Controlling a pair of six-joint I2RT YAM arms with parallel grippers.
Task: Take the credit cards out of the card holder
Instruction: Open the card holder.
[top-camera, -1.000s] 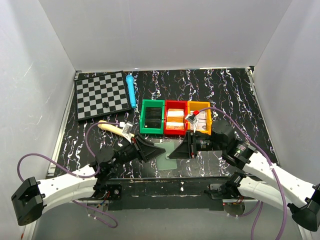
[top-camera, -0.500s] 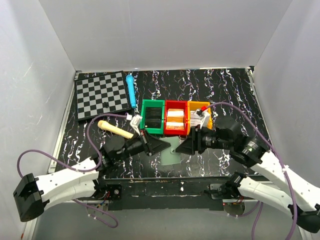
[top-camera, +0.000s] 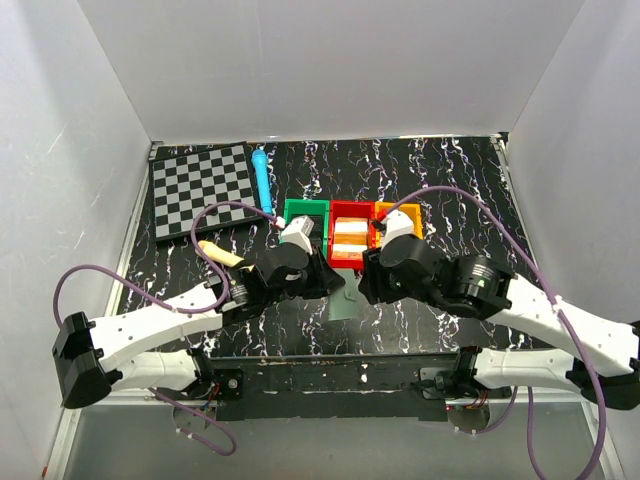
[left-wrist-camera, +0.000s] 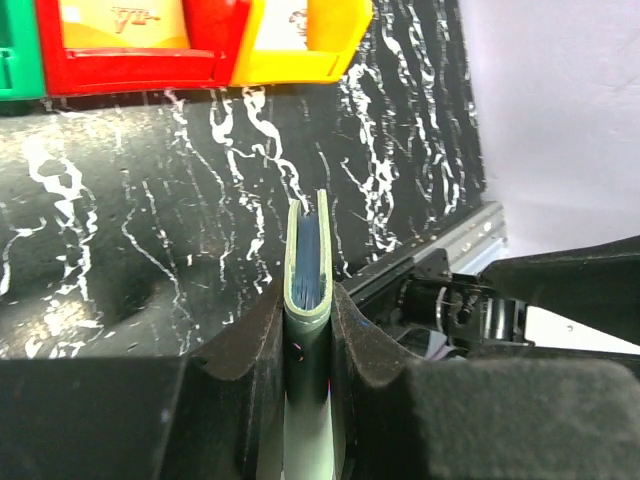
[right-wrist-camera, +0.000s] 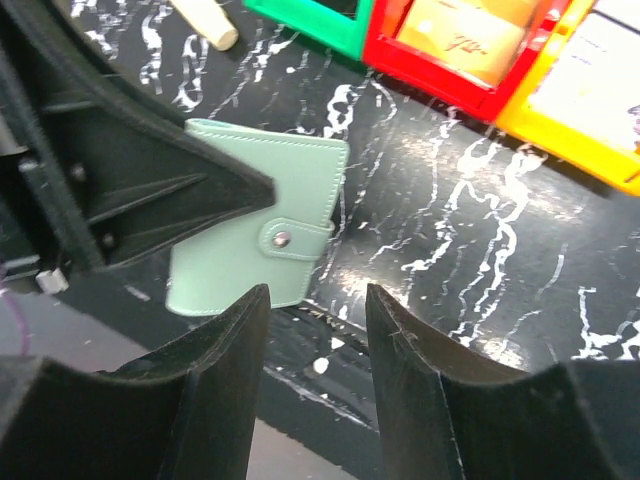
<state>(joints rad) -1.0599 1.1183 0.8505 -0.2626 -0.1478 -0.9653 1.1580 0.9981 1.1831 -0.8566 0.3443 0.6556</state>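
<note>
Card holder in the grip: the left gripper (left-wrist-camera: 308, 300) clamps a slim, dull grey-green bifold card holder (left-wrist-camera: 308, 255) edge-on between its narrowly set black fingers (left-wrist-camera: 255, 345). It holds the card holder over the black, white-veined marble-pattern table (top-camera: 450, 180), close to the near edge and in front of the bins. The card holder is folded shut, with blue lining showing in the slit along its edge. Its small side tab (right-wrist-camera: 292, 238) is snapped across the flat face turned toward the right wrist camera. The right gripper (right-wrist-camera: 318, 300) faces it from the other side, jaws standing partly apart with nothing between them, fingertips near the holder's lower edge but clear of it. Behind, a green plastic bin (top-camera: 303, 207), a red plastic bin (top-camera: 350, 206) and an orange plastic bin (top-camera: 405, 208) sit side by side in a row, with pale flat items lying in the red and orange ones. A grey-and-black chequered board (top-camera: 200, 190), a blue cylindrical stick (top-camera: 262, 180) and a pale wooden handle (top-camera: 222, 256) lie to the left.
</note>
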